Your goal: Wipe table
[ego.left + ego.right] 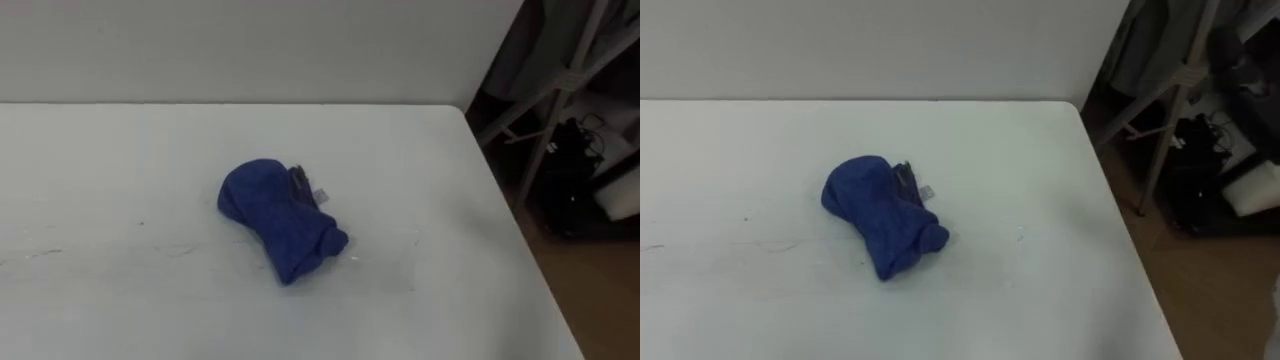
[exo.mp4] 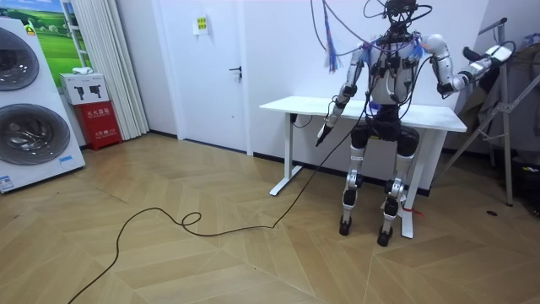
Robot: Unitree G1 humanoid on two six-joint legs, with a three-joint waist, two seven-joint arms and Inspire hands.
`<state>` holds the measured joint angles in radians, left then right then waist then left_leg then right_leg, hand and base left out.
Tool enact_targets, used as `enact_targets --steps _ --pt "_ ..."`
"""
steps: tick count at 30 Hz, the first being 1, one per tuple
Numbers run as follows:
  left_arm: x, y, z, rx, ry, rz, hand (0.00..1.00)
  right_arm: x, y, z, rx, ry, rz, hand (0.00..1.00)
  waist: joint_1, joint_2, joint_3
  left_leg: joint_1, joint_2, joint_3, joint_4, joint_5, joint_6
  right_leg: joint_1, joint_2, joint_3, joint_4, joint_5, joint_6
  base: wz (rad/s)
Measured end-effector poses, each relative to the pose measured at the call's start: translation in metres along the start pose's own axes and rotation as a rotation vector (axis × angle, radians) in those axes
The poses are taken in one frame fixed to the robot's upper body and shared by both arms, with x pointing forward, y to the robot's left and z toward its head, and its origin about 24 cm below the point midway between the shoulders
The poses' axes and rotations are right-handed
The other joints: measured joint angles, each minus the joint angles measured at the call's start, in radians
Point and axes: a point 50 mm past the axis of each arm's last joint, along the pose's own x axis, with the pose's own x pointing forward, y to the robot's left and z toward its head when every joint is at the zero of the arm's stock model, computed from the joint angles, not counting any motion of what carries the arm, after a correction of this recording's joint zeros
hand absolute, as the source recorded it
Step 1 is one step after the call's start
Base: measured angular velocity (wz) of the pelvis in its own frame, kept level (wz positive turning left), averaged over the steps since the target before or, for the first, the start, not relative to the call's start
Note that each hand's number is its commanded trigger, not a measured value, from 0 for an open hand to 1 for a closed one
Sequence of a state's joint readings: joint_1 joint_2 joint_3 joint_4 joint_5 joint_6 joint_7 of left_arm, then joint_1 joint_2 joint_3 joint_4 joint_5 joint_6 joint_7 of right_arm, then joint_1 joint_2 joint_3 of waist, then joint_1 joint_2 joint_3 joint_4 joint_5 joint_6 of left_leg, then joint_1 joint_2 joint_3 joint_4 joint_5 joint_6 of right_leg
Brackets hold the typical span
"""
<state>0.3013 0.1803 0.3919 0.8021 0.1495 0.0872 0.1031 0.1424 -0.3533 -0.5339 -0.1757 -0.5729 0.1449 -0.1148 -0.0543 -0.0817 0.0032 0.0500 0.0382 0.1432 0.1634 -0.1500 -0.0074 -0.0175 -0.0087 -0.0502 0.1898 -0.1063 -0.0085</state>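
Cloth (image 1: 280, 220), blue and bunched, lies loose on the white counter (image 1: 450, 180), well apart from its far and right edges. In the room view I stand at the counter's long side. My left robot hand (image 2: 324, 133) hangs low beside the counter's edge. My right robot hand (image 2: 483, 64) is raised out to the side, off the counter. The fingers of both stand open. Neither touches the cloth.
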Motion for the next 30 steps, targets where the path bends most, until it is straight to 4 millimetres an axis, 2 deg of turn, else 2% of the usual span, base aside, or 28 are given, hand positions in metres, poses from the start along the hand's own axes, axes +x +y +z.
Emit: enact_targets --steps 2,4,5,7,9,14,16,17,19,20,22,25,26,28,29,30 --pt "-0.001 0.001 -0.002 0.001 0.003 0.003 0.0 -0.002 0.002 -0.017 0.022 0.074 -0.014 0.0 -0.021 0.0 -0.0019 0.001 0.001 0.002 0.003 -0.001 0.0 0.0 0.0 0.001 0.0 0.0 0.0 -0.03" --pt "-0.001 0.002 -0.003 0.003 0.008 0.005 0.0 -0.011 0.005 -0.046 0.057 0.196 -0.03 0.0 -0.022 0.0 -0.002 0.01 0.003 0.018 -0.001 -0.003 0.0 0.0 0.005 0.021 0.004 0.001 0.001 -0.19" --pt "-0.001 0.002 -0.004 0.003 0.012 0.005 0.0 -0.014 0.007 -0.052 0.065 0.225 -0.03 0.0 -0.022 0.002 -0.0015 0.012 0.003 0.019 -0.002 -0.003 0.0 -0.002 0.005 0.025 0.008 0.0 0.001 -0.2" --pt "-0.002 0.003 -0.007 0.007 0.027 0.006 0.0 -0.025 0.011 -0.071 0.077 0.314 -0.037 0.0 -0.028 0.007 -0.0046 0.011 0.002 0.02 0.001 -0.006 0.001 -0.001 0.002 0.023 0.015 -0.005 0.005 -0.04" --pt "-0.002 0.004 -0.008 0.008 0.038 0.01 0.0 -0.041 0.018 -0.101 0.095 0.463 -0.054 0.0 -0.037 0.007 -0.0066 0.012 0.001 0.02 0.003 -0.007 0.003 0.0 0.0 0.02 0.016 -0.006 0.005 0.0" --pt "-0.002 0.006 -0.009 0.015 0.063 0.015 0.0 -0.071 0.028 -0.145 0.191 0.748 -0.114 0.0 -0.045 0.011 -0.0055 0.01 0.001 0.018 0.005 -0.008 0.004 0.002 0.0 0.021 0.014 -0.006 0.007 0.02" --pt "-0.002 0.006 -0.008 0.011 0.057 0.014 0.0 -0.097 0.038 -0.169 0.199 0.917 -0.104 0.0 -0.045 0.012 -0.0072 0.007 0.001 0.016 0.006 -0.008 0.003 0.002 -0.003 0.015 0.014 -0.008 0.007 0.09" --pt "-0.002 0.006 -0.007 0.011 0.057 0.014 0.0 -0.104 0.04 -0.175 0.211 0.965 -0.103 0.0 -0.045 0.013 -0.0072 0.007 0.001 0.015 0.006 -0.008 0.003 0.003 -0.003 0.015 0.014 -0.008 0.007 0.04" --pt "-0.002 0.005 -0.008 0.008 0.058 0.006 0.0 -0.134 0.048 -0.194 0.243 1.135 -0.092 0.0 -0.046 0.016 -0.0072 0.009 0.001 0.015 0.005 -0.008 0.003 0.004 -0.002 0.019 0.015 -0.009 0.006 0.0" --pt "-0.002 0.005 -0.008 0.002 0.059 0.004 0.0 -0.143 0.049 -0.199 0.235 1.179 -0.085 0.0 -0.046 0.016 -0.0073 0.009 0.001 0.015 0.006 -0.008 0.003 0.005 -0.003 0.018 0.015 -0.01 0.006 0.0" --pt "-0.002 0.004 -0.009 -0.015 0.067 -0.013 0.0 -0.174 0.055 -0.21 0.243 1.325 -0.069 0.0 -0.041 0.019 -0.0075 0.011 0.001 0.012 0.006 -0.008 0.004 0.006 -0.007 0.016 0.015 -0.015 0.001 0.0" --pt "-0.002 0.002 -0.012 -0.01 0.08 -0.035 0.0 -0.207 0.063 -0.216 0.236 1.454 -0.021 0.0 -0.044 0.024 -0.008 0.009 0.001 0.004 0.006 -0.009 0.005 0.007 -0.008 0.007 0.015 -0.015 0.001 0.03" --pt "-0.002 0.0 -0.013 -0.008 0.085 -0.046 0.0 -0.223 0.069 -0.216 0.217 1.498 0.036 0.0 -0.041 0.022 -0.0092 0.011 0.0 0.005 0.005 -0.008 0.003 0.007 -0.008 0.007 0.016 -0.015 0.001 0.0" --pt "-0.002 -0.005 -0.016 0.005 0.106 -0.065 0.0 -0.248 0.084 -0.211 0.193 1.543 0.182 0.0 -0.038 0.033 -0.0115 0.016 0.001 0.009 0.005 -0.008 0.003 0.011 -0.004 0.009 0.015 -0.015 0.001 -0.05" --pt "-0.002 -0.007 -0.016 0.014 0.107 -0.072 0.0 -0.254 0.087 -0.209 0.18 1.551 0.23 0.0 -0.032 0.037 -0.0136 0.018 0.001 0.011 0.005 -0.009 0.003 0.013 -0.005 0.009 0.015 -0.014 0.001 -0.06" --pt "-0.002 -0.013 -0.016 0.036 0.111 -0.09 0.0 -0.264 0.094 -0.205 0.145 1.553 0.333 0.0 -0.023 0.042 -0.0116 0.023 0.001 0.014 0.006 -0.01 0.004 0.017 -0.005 0.009 0.014 -0.013 0.001 -0.05"
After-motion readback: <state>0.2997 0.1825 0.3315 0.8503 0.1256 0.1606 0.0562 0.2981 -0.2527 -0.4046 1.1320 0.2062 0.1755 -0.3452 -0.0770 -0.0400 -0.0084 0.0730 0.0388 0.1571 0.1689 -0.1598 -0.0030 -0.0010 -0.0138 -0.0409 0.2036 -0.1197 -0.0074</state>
